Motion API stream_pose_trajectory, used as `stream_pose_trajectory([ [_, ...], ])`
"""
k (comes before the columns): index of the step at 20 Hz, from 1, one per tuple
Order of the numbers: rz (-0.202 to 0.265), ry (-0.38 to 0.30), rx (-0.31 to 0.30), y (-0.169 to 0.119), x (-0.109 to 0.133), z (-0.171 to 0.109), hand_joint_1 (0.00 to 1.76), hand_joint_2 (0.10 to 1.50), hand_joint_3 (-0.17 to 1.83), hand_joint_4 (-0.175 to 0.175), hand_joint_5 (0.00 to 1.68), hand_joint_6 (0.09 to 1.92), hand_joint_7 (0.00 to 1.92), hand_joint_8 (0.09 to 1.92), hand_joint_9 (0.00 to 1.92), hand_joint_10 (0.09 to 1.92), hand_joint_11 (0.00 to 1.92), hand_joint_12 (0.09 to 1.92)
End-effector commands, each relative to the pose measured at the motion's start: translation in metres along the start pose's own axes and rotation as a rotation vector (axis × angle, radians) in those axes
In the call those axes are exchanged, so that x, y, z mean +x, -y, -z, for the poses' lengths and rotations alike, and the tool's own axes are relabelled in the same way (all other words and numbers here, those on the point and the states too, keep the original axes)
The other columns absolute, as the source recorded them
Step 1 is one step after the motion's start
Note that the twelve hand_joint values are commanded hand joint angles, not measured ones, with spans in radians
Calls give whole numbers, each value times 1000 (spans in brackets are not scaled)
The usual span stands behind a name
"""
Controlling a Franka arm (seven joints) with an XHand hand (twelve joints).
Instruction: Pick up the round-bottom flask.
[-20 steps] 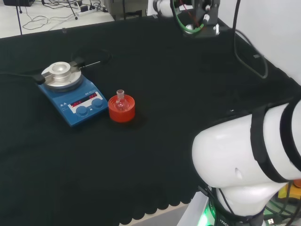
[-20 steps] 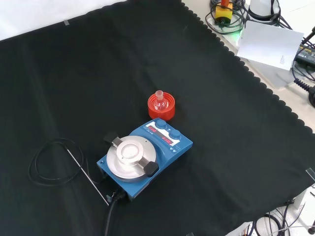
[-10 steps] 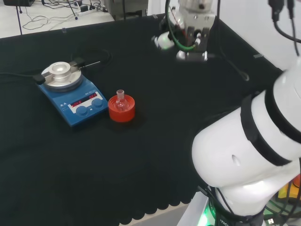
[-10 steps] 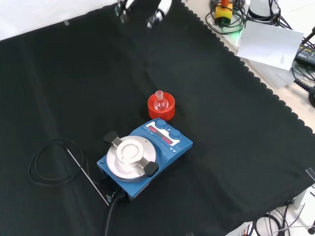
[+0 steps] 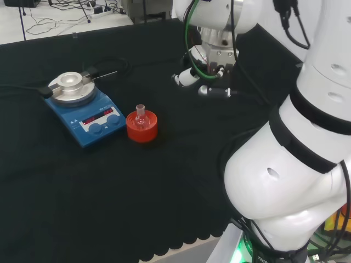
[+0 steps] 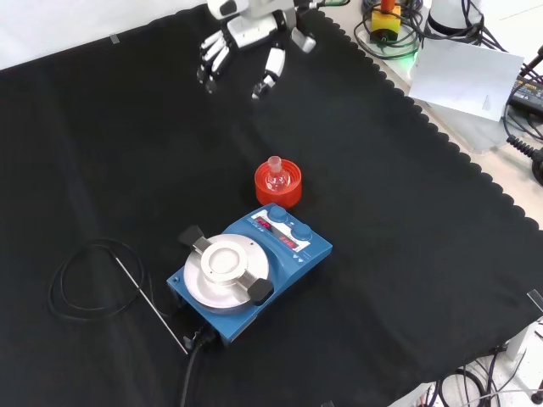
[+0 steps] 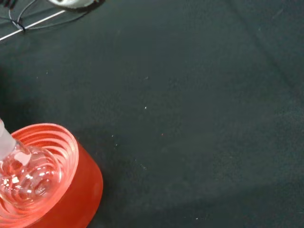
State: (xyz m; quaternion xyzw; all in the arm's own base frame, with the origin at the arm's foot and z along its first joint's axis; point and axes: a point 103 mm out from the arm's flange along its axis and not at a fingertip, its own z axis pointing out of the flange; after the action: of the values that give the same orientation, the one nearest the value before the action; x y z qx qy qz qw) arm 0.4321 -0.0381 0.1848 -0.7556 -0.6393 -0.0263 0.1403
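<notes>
Front view: the hand (image 6: pixel 251 32) hangs with fingers spread, grasping nothing, well apart from the round-bottom flask (image 6: pixel 275 178).

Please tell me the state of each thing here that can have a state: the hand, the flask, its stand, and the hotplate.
hand: open, fingers spread, above the cloth, holding nothing
flask: upright, seated in its stand, untouched
stand: flat on the cloth, beside the hotplate
hotplate: top plate bare, cable attached
</notes>
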Motion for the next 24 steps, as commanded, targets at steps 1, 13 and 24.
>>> stream_pose_trajectory([
  [1, 62, -99, 14, -30, 15, -60, 769, 683, 545, -7, 568, 316, 213, 602, 433, 638, 150, 1392],
  [13, 199, -117, 45, -9, 37, -80, 774, 636, 559, -8, 567, 310, 179, 604, 409, 644, 111, 1408],
  [24, 289, -136, 53, 4, 45, -80, 781, 629, 562, -13, 598, 328, 182, 607, 415, 650, 99, 1419],
])
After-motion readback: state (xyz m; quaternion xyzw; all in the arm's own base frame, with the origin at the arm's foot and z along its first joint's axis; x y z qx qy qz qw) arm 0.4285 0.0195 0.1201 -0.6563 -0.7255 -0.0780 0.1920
